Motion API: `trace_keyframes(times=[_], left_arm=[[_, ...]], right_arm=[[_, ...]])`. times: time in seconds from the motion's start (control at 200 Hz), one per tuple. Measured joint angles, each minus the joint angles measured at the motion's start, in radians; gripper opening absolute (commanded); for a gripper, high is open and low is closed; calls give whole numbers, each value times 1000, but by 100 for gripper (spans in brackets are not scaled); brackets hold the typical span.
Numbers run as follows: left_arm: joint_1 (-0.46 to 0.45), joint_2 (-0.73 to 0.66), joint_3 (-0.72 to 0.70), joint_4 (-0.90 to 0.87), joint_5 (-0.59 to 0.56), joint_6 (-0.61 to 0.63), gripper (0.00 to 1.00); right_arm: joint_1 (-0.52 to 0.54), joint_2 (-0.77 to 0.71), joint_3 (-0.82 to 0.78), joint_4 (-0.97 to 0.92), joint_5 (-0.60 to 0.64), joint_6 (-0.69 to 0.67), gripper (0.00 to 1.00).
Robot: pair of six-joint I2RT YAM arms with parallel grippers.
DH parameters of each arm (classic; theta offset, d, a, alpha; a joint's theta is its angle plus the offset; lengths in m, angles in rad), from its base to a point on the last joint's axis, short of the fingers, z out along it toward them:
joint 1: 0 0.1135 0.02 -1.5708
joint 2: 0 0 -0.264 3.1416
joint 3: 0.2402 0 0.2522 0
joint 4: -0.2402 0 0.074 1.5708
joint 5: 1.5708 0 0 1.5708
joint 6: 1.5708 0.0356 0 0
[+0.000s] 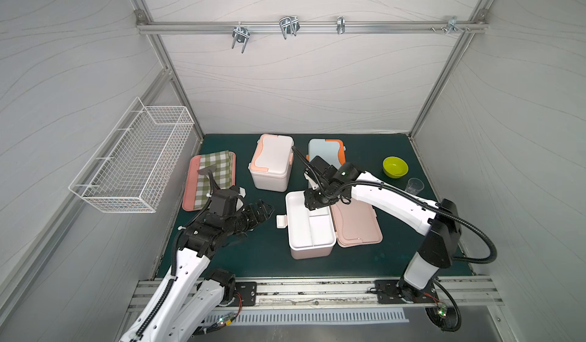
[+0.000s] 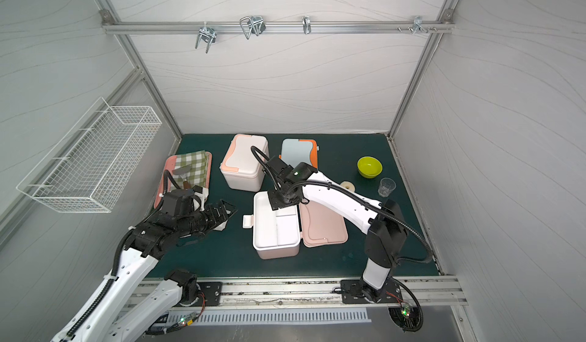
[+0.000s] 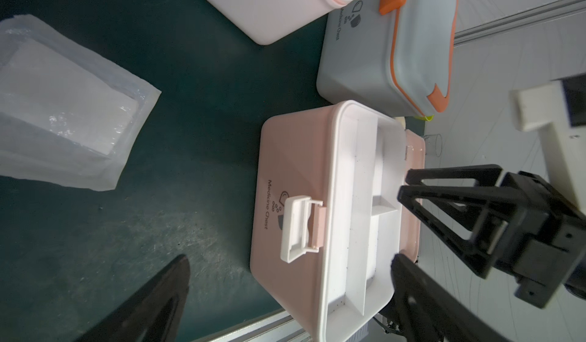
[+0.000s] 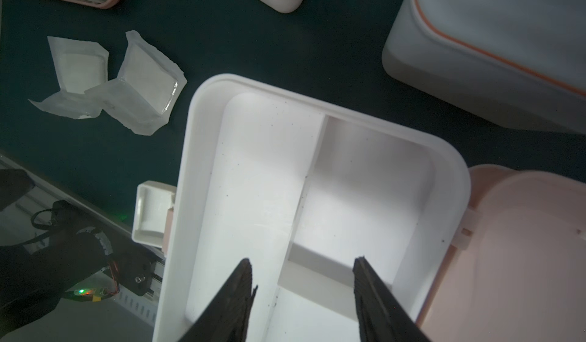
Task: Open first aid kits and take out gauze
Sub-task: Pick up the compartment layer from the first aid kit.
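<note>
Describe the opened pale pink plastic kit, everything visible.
The pale pink plastic box stands upright on the dark green mat. Its pink lid lies swung open flat beside it. A white divided insert tray fills the top; its compartments look empty. A white latch hangs unclipped on the side printed "Medicine Chest". The right gripper hangs over the tray, jaws apart.

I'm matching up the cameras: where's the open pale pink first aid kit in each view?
In a top view: open pink kit at the mat's centre-front, lid laid open beside it.
In a top view: same spot.
Left wrist: mid-frame, latch side facing the camera.
Right wrist: fills the frame, under the right hand.
Shared landmark: the light blue kit next to it.
</note>
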Motion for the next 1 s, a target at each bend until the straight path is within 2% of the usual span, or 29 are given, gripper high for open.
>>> trace_keyframes(times=[0.4, 0.755, 1.001], left_arm=[[0, -36, -44, 0, 0, 31, 99], [0, -47, -73, 10, 42, 33, 99], [0, -78, -85, 10, 60, 32, 99]], right_arm=[[76, 174, 126, -106, 92, 94, 24], [88, 235, 189, -187, 143, 193, 2], [92, 248, 213, -208, 164, 222, 0]])
